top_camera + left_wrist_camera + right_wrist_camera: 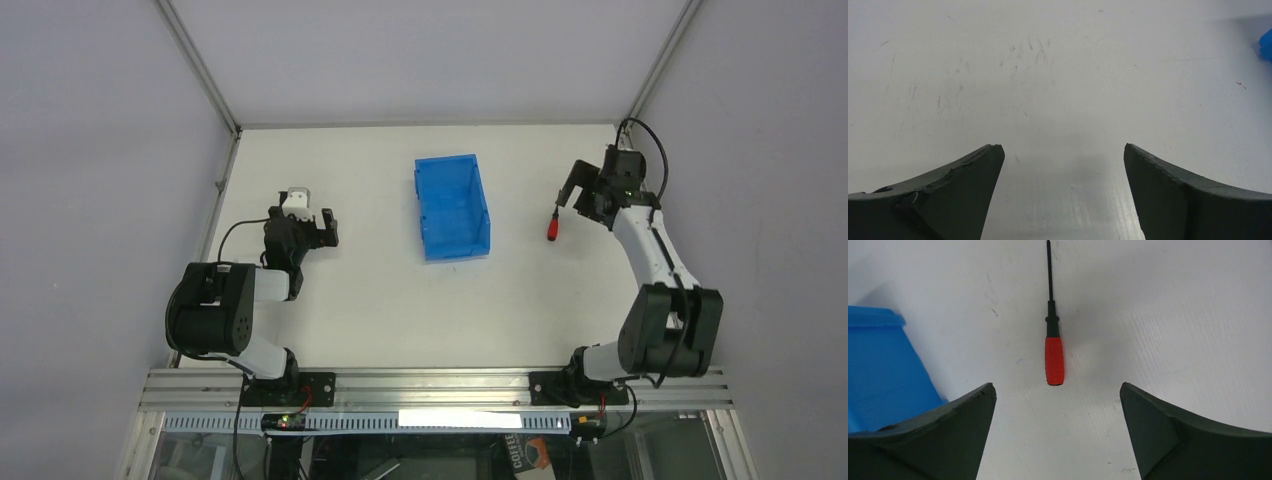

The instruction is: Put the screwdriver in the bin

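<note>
Red-handled screwdriver (1054,360) lies flat on the table (330,320) at 3 o'clock from the bin (452,207), not inside yet. Right gripper (1058,390) hangs by it, jaws spread and empty, looks lined up for the handle. Left gripper (1063,150) is spread too, idle.

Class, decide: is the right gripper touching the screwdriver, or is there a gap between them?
Apart. The right wrist view shows bare table between the open right gripper and the screwdriver, whose red handle lies just ahead of the fingertips.

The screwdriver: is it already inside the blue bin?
No, the screwdriver lies on the table, outside the bin and to its right.
</note>
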